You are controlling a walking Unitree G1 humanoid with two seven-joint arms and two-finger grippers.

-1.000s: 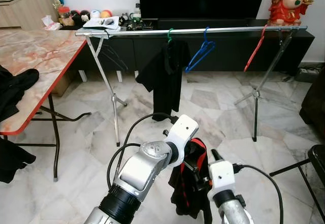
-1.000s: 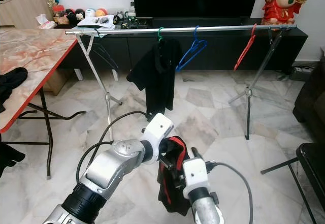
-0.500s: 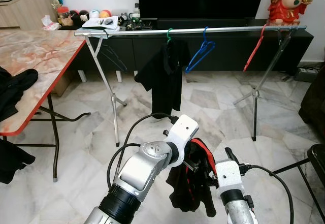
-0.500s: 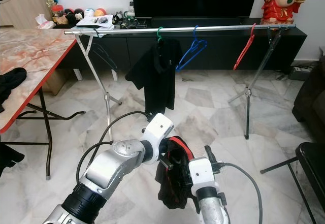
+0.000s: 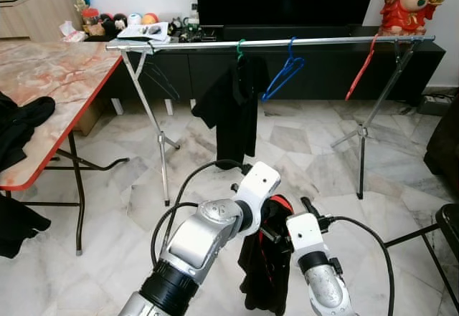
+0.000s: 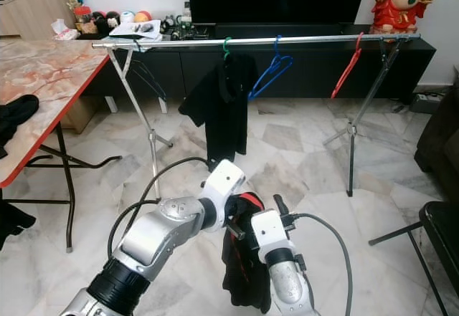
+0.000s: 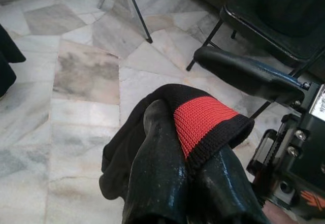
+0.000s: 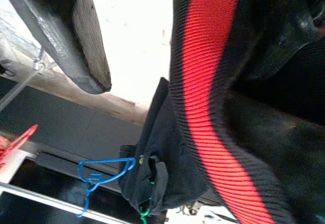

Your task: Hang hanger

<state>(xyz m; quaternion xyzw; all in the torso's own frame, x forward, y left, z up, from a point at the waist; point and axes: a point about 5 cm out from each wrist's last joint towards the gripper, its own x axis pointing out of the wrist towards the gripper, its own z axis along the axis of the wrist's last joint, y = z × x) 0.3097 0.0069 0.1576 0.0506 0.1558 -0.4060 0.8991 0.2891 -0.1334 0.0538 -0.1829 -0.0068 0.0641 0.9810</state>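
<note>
My left gripper pinches a black garment with a red knit collar low before me, right gripper spread beside it, the long silver rail well apart, hanging not yet done

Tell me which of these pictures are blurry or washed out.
Left eye and right eye views: evenly lit, sharp on the rail. Left wrist view: near fingers soft. Right wrist view: background blown out white, collar close and soft.
</note>
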